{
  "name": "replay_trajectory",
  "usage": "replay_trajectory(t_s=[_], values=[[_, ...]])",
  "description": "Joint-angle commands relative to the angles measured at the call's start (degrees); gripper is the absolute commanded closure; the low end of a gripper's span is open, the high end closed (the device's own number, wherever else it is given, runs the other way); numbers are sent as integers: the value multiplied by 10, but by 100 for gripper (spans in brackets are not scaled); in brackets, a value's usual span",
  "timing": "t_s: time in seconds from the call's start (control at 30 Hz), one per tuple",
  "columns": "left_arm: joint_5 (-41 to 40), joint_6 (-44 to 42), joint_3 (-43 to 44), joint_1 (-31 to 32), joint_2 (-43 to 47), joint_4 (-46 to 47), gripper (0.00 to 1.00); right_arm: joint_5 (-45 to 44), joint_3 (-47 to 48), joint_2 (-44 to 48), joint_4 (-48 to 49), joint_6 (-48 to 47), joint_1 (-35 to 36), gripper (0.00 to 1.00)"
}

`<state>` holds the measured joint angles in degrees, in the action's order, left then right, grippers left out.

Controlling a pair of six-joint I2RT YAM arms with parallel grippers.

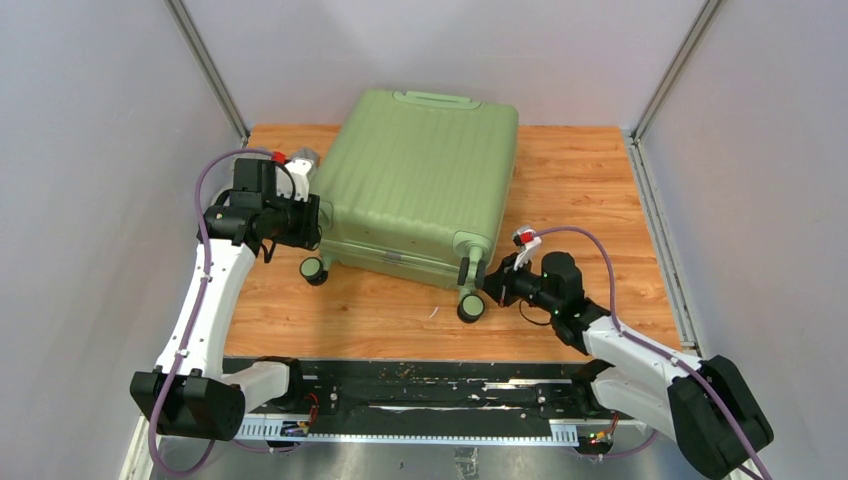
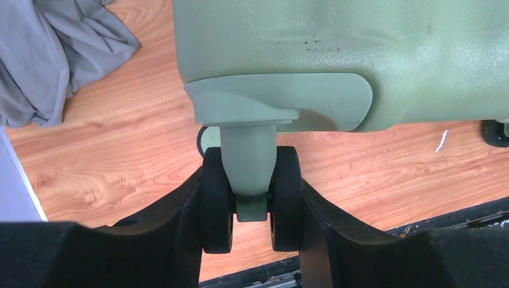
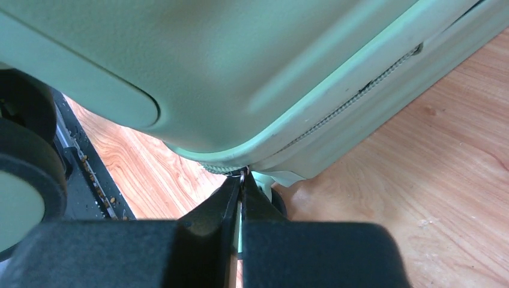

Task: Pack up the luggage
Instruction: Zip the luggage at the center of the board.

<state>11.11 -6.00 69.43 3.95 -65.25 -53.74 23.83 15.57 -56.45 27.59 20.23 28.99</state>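
The luggage (image 1: 420,185), a light-green ribbed hard-shell suitcase, lies flat and closed on the wooden table (image 1: 590,170), wheels toward me. My left gripper (image 1: 316,228) is at its near left corner. In the left wrist view the gripper (image 2: 251,180) is shut on a black double wheel (image 2: 217,198) of the luggage (image 2: 360,48), one finger on each side. My right gripper (image 1: 490,282) is at the near right corner by a wheel (image 1: 470,306). In the right wrist view the gripper (image 3: 242,180) is shut on a small metal zipper pull at the luggage's zipper seam (image 3: 360,90).
A crumpled grey cloth (image 2: 54,54) lies on the table left of the luggage. A second wheel (image 1: 313,268) rests on the wood below my left gripper. The black rail of the arm bases (image 1: 420,395) runs along the near edge. Grey walls close in both sides.
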Motion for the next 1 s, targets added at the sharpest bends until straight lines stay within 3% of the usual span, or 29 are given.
replay_trajectory(t_s=[0.0, 0.3, 0.67, 0.83, 0.97], values=[[85, 4, 22, 15, 11, 78, 99, -51, -6, 18, 38, 11, 16, 100], [80, 3, 18, 20, 13, 78, 100, -101, -27, 12, 56, 32, 71, 100], [77, 12, 13, 26, 18, 79, 100, -235, -7, -19, 63, 47, 214, 100], [79, 15, 11, 31, 22, 81, 100, -308, 21, -68, 75, 56, 274, 100], [77, 13, 8, 33, 26, 80, 100, -307, 49, -115, 83, 57, 285, 100]])
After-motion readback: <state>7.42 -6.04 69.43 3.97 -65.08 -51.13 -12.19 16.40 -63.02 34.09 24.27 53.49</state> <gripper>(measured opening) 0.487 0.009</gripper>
